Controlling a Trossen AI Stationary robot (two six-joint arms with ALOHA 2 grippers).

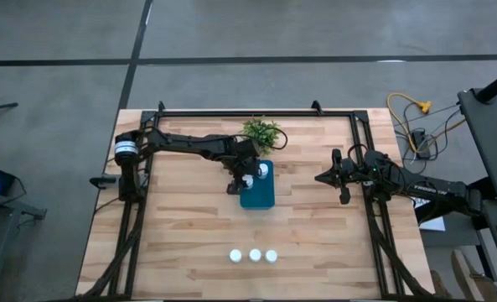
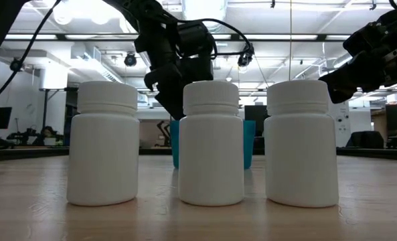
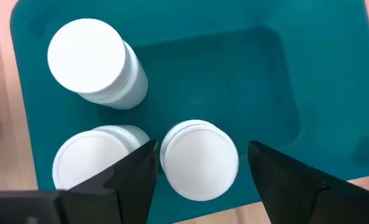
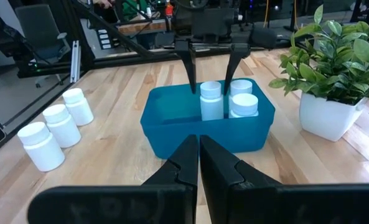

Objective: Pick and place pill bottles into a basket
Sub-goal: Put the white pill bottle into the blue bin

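Three pill bottles [image 3: 200, 158] stand upright inside the basket [image 1: 256, 195], and the newest sits directly between the spread fingers of the left gripper [image 3: 200, 168], which hangs just above that end of the basket with its jaws released: in the left wrist view a clear gap shows on each side of the cap, so nothing is clasped. Two more bottles [image 3: 94, 59] stand just beyond and beside it, the nearer one almost touching. Three bottles [image 1: 254, 255] remain in a row on the table [image 1: 181, 243], well away from both grippers toward the front edge. Judging by their looks, these are light, rigid plastic cylinders with smooth, somewhat slippery walls; a pinch across the body just under the cap, where the shoulder gives a lip, should hold best, and a tall narrow bottle may topple if nudged off-centre. The right gripper [image 4: 198, 163] waits over the table's right side, well apart from the basket, fingers pressed together on nothing. The plant [image 1: 262, 132] stands just behind the left gripper. Hidden: the low view's front bottles mask most of the basket, and the left arm covers part of it from above.
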